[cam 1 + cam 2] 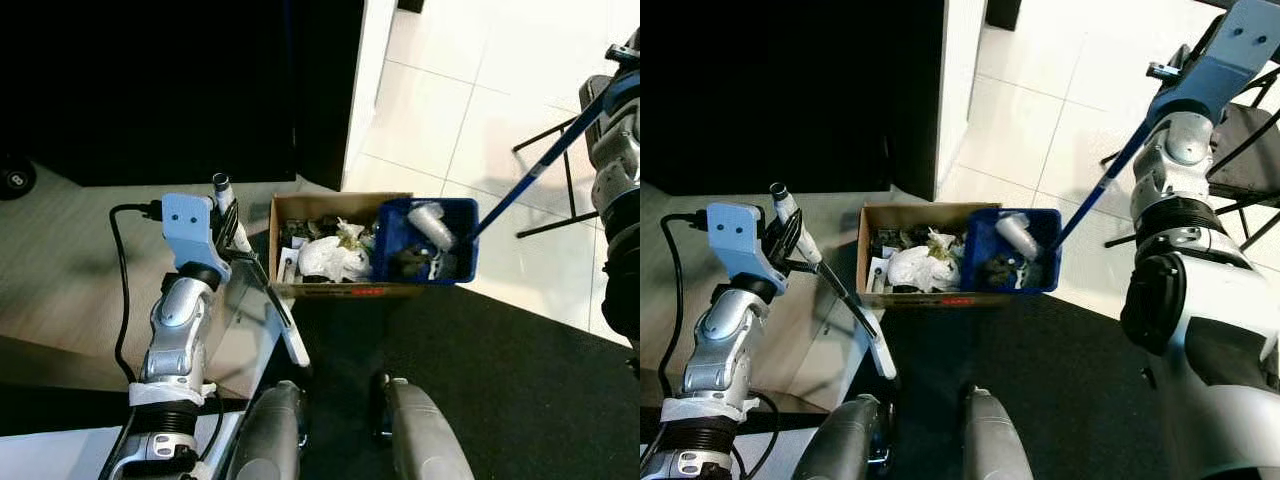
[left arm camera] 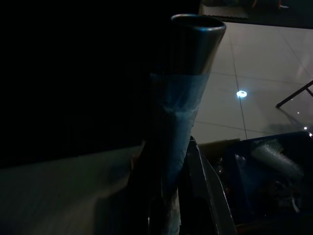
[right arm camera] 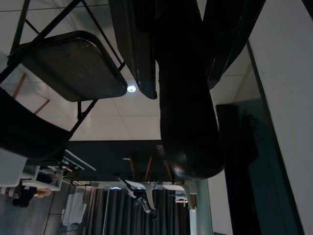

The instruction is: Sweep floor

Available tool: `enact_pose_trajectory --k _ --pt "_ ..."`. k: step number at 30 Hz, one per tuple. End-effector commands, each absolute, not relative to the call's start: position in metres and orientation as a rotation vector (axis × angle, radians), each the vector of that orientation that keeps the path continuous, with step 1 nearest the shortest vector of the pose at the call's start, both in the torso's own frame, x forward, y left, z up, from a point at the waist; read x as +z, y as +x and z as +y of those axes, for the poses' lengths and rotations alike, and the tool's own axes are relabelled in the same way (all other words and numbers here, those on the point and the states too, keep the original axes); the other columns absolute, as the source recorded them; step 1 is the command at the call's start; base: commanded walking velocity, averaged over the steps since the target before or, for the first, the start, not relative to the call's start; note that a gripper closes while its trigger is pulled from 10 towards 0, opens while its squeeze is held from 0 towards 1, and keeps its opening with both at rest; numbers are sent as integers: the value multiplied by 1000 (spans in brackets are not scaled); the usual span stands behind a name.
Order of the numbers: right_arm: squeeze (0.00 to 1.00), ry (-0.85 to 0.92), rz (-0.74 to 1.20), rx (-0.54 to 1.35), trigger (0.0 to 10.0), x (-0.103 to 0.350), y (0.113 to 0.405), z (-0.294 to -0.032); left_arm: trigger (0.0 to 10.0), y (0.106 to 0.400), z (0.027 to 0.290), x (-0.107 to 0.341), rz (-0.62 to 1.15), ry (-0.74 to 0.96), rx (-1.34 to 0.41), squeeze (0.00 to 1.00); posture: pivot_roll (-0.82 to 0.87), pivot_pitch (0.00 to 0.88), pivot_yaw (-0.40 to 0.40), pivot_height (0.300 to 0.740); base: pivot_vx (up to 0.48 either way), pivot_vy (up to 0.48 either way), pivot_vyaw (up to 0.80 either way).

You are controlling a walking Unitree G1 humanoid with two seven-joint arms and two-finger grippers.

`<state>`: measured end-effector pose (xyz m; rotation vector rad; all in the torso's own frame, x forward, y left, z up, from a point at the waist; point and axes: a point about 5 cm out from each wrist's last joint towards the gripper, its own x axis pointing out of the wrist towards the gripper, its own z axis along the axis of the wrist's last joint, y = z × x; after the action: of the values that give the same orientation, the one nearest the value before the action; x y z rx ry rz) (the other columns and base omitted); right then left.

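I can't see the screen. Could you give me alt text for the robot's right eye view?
A blue dustpan full of litter is upright over an open cardboard box of rubbish on the floor, held by its long blue handle from the robot's raised right arm. The left gripper holds a broom handle beside the box.

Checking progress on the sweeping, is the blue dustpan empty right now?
No, the blue dustpan held over the cardboard box has crumpled plastic and dark debris in it.

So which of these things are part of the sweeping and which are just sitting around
Job in hand:
blue dustpan, holding rubbish, on its long handle
cardboard box of rubbish
broom handle in the left claw
right claw

Lying about:
folding chair
black cable
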<state>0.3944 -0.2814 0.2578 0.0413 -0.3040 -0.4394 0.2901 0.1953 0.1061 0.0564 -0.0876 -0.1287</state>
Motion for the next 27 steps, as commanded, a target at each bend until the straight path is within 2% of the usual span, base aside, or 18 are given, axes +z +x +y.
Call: enact_pose_trajectory --k 1,7,20,27 --pt "0 13 -374 -430 10000 275 396 -276 10000 291 192 109 -106 41 -140 0 53 136 -42 740 0 0 0" --pt "0 -27 -388 -404 10000 279 400 -265 10000 289 193 109 -113 42 -135 0 57 131 -51 740 0 0 0" --pt "0 -365 -507 -345 10000 286 406 -212 10000 287 196 109 -118 50 -125 0 61 132 -57 740 0 0 0" --pt "0 -369 -517 -331 10000 284 407 -201 10000 288 196 110 -120 51 -122 0 62 138 -60 740 0 0 0"
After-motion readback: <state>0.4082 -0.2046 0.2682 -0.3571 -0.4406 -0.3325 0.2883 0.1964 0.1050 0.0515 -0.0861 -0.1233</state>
